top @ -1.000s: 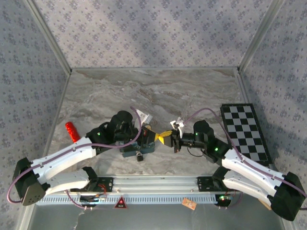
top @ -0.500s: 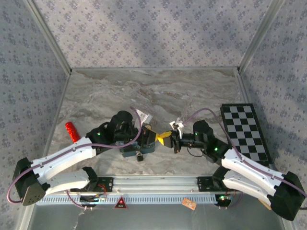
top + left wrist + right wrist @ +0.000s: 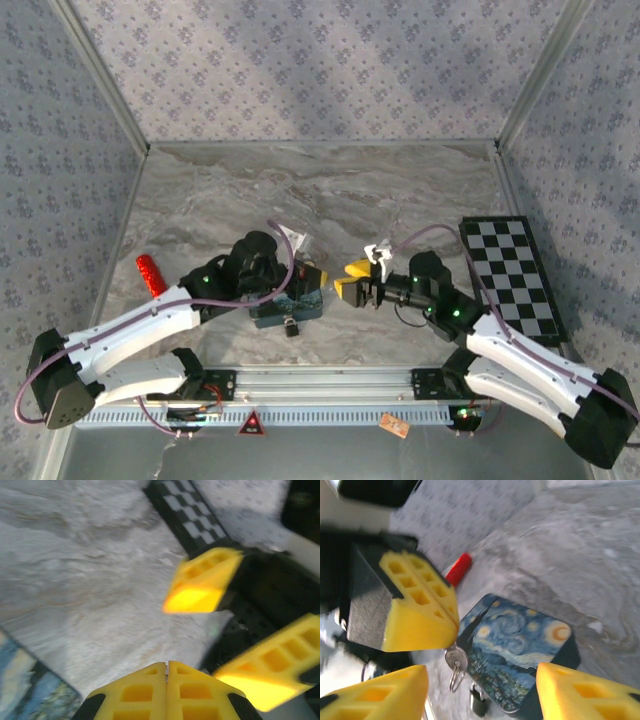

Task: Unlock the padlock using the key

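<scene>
Left claw (image 3: 451, 630) is pinched shut on the key (image 3: 456, 657), right at the tips of its yellow ribbed fingers. In my right wrist view that's just left of centre. The key hangs pretty much straight down: round silvery head at the bottom, a thin wire ring (image 3: 454, 682) dangling under that. The blade end goes up between the fingers, so I can't see it.

The padlock (image 3: 477, 700) sits at the bottom middle of that same view, touching the near edge of the tin (image 3: 520, 650). It has a little dark body and a shiny shackle. Its long axis runs roughly up-down in the frame, and the shackle end looks to be toward the tin, but it's small and soft so don't quote me.

Right claw (image 3: 350, 279) is wide open with nothing between its fingers. It's in the middle of the overhead view, facing the left claw and just beside it.

The tin is a flat rectangle with rounded corners and a glossy swirly blue-and-yellow print. The desk (image 3: 400, 190) is a grey marble pattern. There's a red cylinder (image 3: 151, 274) off to the left and a checkerboard (image 3: 510, 275) on the right.
</scene>
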Controlling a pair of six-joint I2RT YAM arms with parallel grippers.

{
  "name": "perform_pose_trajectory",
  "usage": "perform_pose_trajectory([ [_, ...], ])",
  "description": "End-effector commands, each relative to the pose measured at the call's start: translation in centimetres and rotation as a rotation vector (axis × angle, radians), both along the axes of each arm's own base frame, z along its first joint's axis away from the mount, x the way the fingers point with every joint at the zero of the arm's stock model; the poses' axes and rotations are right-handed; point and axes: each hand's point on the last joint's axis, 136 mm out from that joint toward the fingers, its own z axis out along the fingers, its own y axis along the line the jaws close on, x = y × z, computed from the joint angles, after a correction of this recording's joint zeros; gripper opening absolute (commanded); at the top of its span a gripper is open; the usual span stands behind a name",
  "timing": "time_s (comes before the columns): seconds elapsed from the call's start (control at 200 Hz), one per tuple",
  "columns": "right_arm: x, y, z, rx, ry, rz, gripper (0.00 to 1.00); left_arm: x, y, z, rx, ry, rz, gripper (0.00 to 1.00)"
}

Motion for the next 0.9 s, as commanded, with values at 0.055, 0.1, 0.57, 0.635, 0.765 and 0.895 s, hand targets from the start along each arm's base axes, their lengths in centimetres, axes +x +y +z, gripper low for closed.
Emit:
perform_pose_trajectory([
  [0.055, 2.2, -2.3, 1.7, 0.15, 0.063, -0.209, 0.74, 5.7, 3.6, -1.0, -0.037, 0.166, 0.389, 0.0],
  [0.1, 2.2, -1.9, 2.2, 0.188, 0.087, -0.195, 0.74, 6.0, 3.3, -0.8, -0.09, 0.193, 0.404, 0.0],
  [0.57, 3.0, -1.2, 3.9, 0.356, 0.234, -0.08, 0.57, 1.9, -1.9, 5.3, -0.286, 0.06, 0.033, 0.0],
  [0.635, 2.3, -0.9, 4.8, 0.359, 0.2, -0.018, 0.57, 1.3, -2.1, 5.8, -0.293, 0.034, 0.004, 0.0],
  [0.765, 0.7, 0.1, 5.7, 0.355, 0.157, 0.08, 0.54, 0.4, -2.7, 7.7, -0.358, 0.001, -0.062, 0.0],
  [0.895, 0.3, 0.2, 6.3, 0.379, 0.136, 0.111, 0.52, -0.5, -3.1, 9.1, -0.416, -0.019, -0.125, 0.0],
])
